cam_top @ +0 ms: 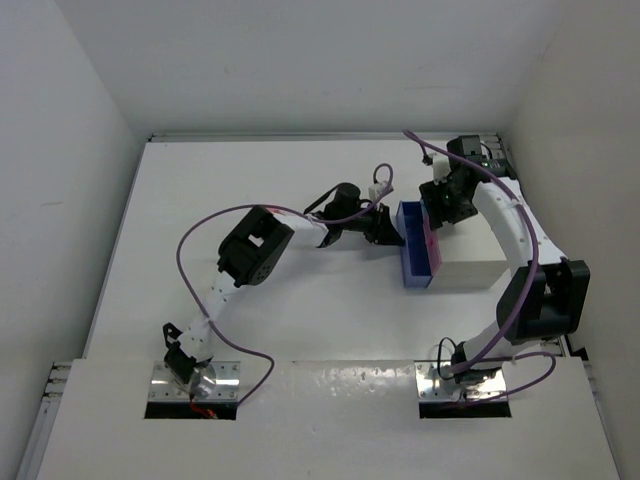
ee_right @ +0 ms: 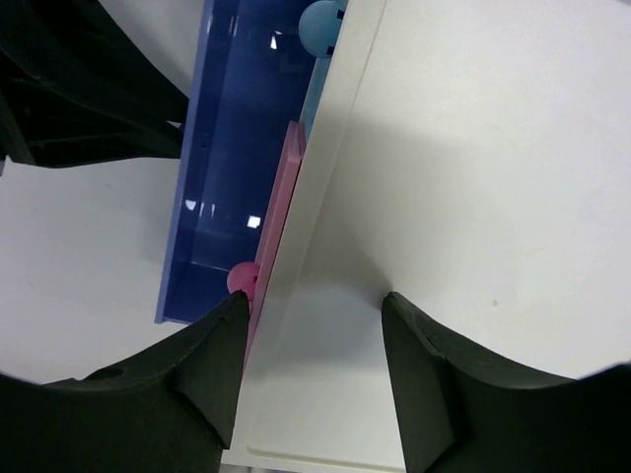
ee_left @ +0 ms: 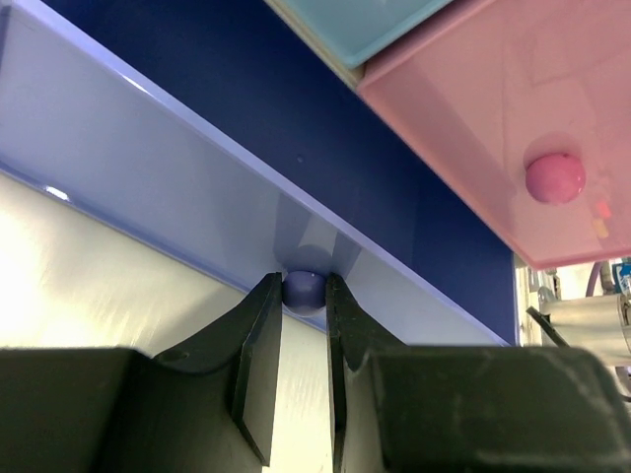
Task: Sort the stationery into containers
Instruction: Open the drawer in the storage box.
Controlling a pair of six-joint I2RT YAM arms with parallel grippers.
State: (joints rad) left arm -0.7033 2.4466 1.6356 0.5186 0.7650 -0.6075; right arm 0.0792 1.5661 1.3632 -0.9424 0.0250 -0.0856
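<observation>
A white cube cabinet (cam_top: pixel 470 272) stands right of centre. Its blue drawer (cam_top: pixel 413 250) is pulled out to the left, and the pink drawer (cam_top: pixel 431 240) above it sticks out a little. My left gripper (cam_top: pixel 386 228) is shut on the blue drawer's small round knob (ee_left: pixel 304 294), in front of the drawer's pale blue front (ee_left: pixel 168 187). The pink drawer (ee_left: pixel 473 118) with its pink knob (ee_left: pixel 554 178) hangs above. My right gripper (cam_top: pixel 446 198) is open over the cabinet's white top (ee_right: pixel 463 177), its left fingertip (ee_right: pixel 233 313) near the pink knob (ee_right: pixel 240 277). No stationery is in view.
A third, light blue drawer (ee_left: pixel 360 25) with a light blue knob (ee_right: pixel 319 24) sits beside the pink one. White walls close the table at the back and on both sides. The right arm arches over the cabinet from the right.
</observation>
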